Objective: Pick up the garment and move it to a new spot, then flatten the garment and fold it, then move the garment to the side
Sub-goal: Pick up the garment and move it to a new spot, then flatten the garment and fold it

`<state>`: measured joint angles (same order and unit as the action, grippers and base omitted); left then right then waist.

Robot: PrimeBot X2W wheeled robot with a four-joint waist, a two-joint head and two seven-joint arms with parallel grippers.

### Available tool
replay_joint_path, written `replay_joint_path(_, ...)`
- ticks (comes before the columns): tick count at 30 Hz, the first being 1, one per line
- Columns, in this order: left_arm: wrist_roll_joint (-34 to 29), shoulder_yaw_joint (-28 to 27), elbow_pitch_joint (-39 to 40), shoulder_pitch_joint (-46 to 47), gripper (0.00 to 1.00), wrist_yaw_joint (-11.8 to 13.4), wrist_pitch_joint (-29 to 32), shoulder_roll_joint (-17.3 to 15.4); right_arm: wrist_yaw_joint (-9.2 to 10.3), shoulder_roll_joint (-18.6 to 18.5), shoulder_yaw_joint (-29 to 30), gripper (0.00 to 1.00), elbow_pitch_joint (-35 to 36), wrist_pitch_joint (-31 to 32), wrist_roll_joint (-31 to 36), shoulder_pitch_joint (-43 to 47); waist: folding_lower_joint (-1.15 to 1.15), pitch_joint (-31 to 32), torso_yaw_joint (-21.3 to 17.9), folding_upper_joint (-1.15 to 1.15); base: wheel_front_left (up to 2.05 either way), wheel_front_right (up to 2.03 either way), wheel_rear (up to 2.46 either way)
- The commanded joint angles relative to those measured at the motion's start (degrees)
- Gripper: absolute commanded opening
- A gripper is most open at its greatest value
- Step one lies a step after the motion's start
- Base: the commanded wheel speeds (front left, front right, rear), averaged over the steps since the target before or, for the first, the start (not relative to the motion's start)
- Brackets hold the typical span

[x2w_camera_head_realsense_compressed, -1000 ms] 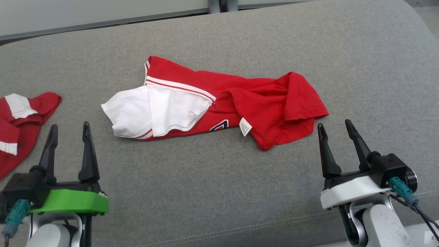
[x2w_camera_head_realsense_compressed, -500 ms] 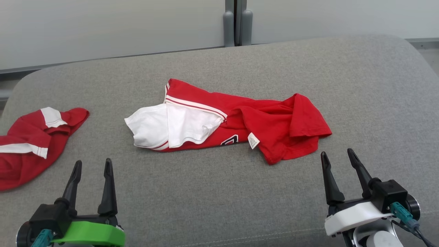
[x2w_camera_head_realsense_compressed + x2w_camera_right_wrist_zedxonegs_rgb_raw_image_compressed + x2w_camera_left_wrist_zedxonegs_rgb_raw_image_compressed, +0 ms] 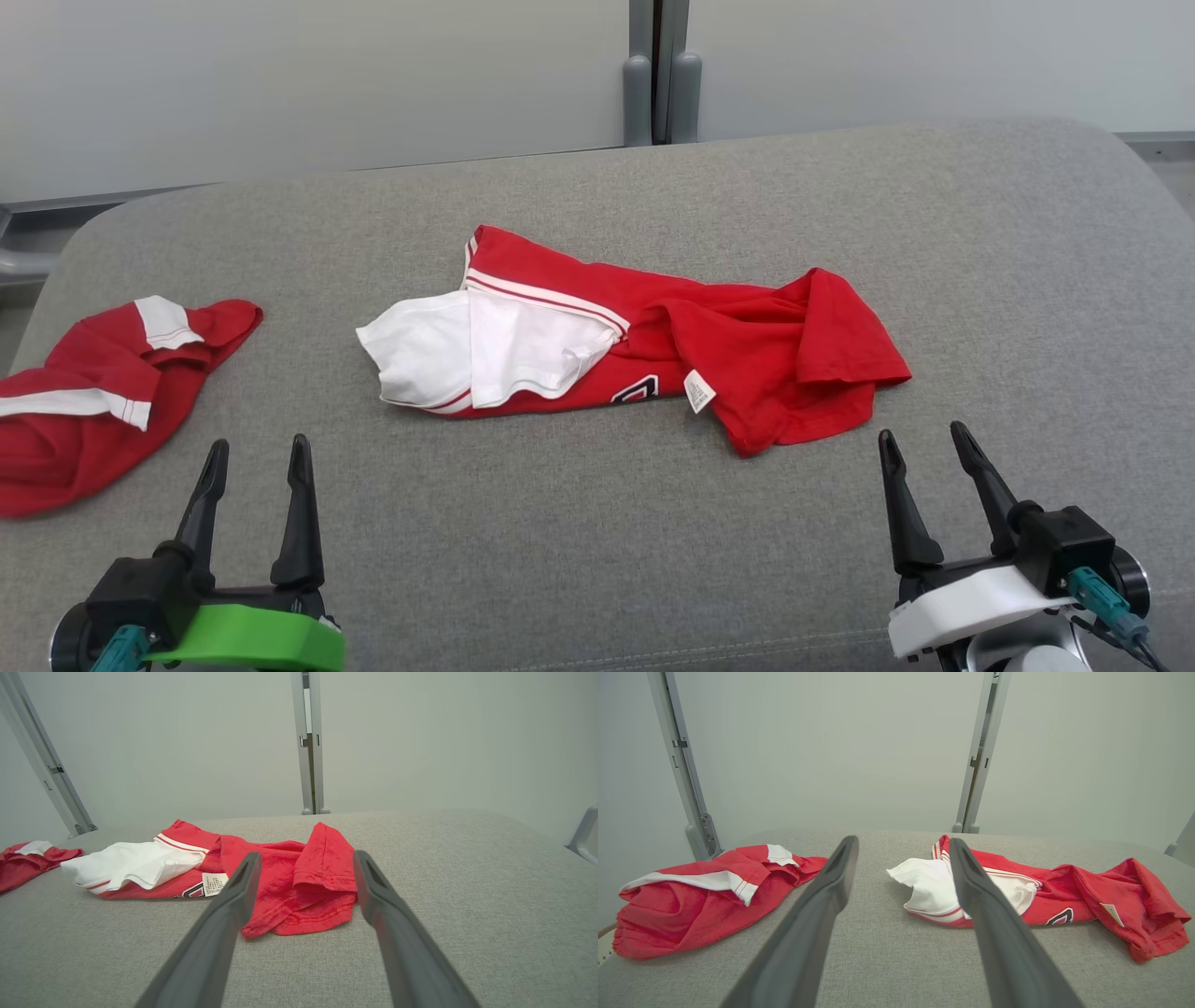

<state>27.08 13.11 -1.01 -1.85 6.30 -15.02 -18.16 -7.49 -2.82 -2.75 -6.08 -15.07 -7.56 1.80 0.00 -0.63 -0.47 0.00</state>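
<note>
Grey cushion [image 3: 597, 541]: L gripper [image 3: 258, 443], R gripper [image 3: 920, 431] spread, short of garment [image 3: 747, 355].

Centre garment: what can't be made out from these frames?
- The garment: which side faces up is unclear, since its own folds hide the layers in all views.
- Its care tag: text too small, head view.
- The dark print: only part shows at the folded edge, head view.
- The second garment: cut off by the head view's left edge.

Left pincer [image 3: 259, 444], green-collared, and right pincer [image 3: 921, 431], white-collared: fingers pointing forward, jaws spread wide, empty, well apart.
</note>
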Motion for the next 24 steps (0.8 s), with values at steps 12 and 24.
replay_joint_path(12,-0.45,-0.08,-1.18,1.36,1.00,-0.87,-0.15,0.88,0.00,-0.17,0.09,1.00,-1.06,0.51,-0.53,-0.28,0.00,-0.40,1.37,0.00,0.00,0.00,0.00)
replay_joint_path(24,-0.89,1.11,-3.07,4.76,1.00,-2.92,-0.14,2.29,0.00,-1.08,-4.36,1.00,-12.32,7.20,0.15,-8.05,0.00,-3.79,5.00,0.00,0.00,0.00,0.00)
